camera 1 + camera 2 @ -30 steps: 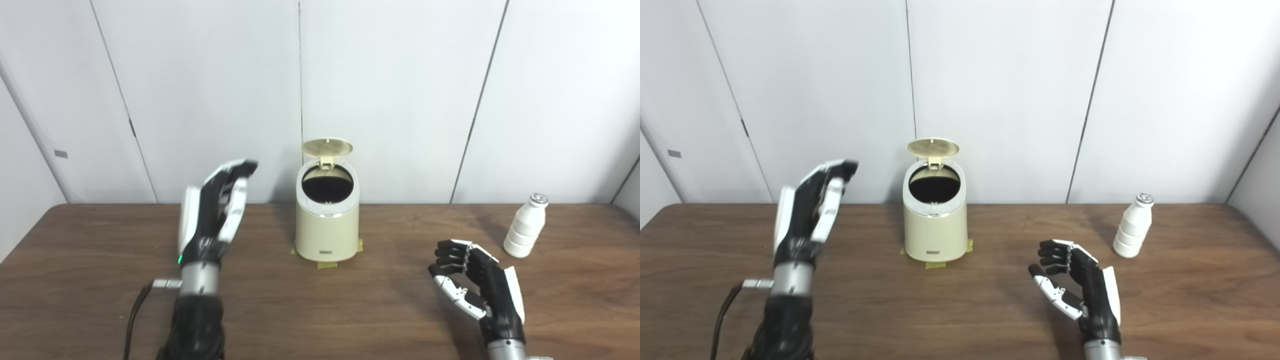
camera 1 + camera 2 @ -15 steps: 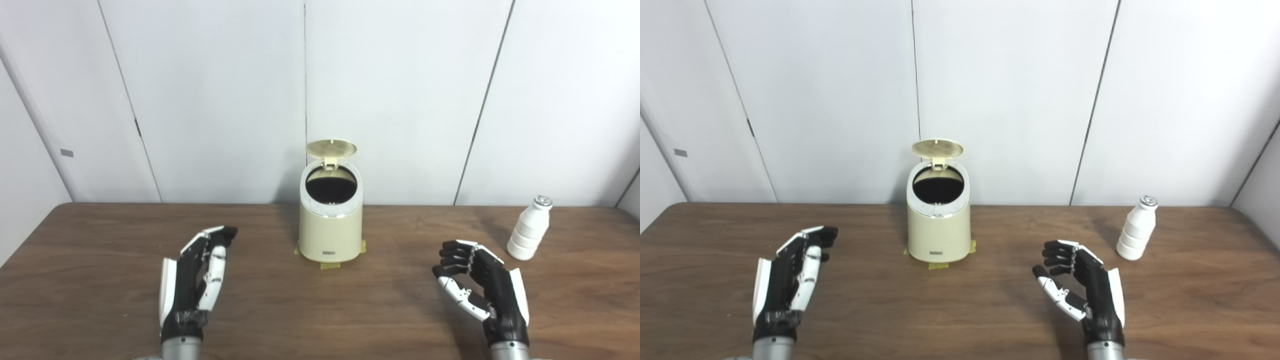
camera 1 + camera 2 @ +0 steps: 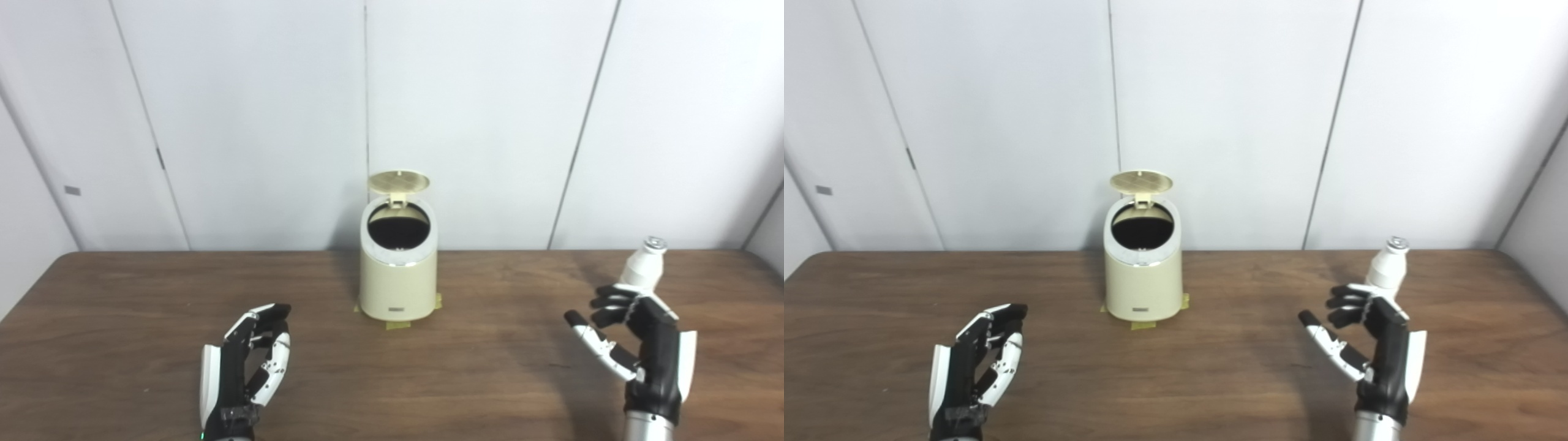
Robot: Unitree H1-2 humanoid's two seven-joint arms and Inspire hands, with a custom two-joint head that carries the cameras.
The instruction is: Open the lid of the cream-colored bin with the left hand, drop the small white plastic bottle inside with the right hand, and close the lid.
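Lower left: left hand (image 3: 245,367), glossy black-and-white shell, fingers (image 3: 269,318) loosely curled, empty, over wood-grain tabletop (image 3: 122,318). Centre: cylindrical cream-colored bin (image 3: 398,275), round lid (image 3: 399,181) upright. Right: right hand (image 3: 643,349), fingers apart, empty, before ribbed small white plastic bottle (image 3: 643,266).

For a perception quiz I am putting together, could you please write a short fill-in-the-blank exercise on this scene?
1. The lid of the cream-colored bin stands ____.
2. The small white plastic bottle stands upright on the ____, partly hidden behind the right hand.
3. The hand that holds nothing, resting near the table's front edge with no bottle near it, is the ____ hand.
4. Yellow ____ shows around the bin's base.

Missing words: open; table; left; tape
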